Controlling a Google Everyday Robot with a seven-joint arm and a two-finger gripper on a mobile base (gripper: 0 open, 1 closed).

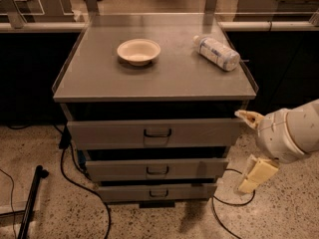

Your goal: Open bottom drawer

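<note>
Approach step: the pale two-finger hand [243, 151] hangs open at 4 o'clock. Next it probably must reach the small dark handle [158, 193] of the narrow grey metal bottom drawer [124, 193].

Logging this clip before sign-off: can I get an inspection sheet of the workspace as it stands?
Surface: grey cabinet top, holding two items.
Job's things: bottom drawer, handle untouched.
Clutter: white bowl; plastic bottle lying on its side.
Gripper: gripper open, right of the drawers, touching nothing.
Cables: black cables on the floor either side of the cabinet.
Surroundings: speckled floor; black pole at left.
</note>
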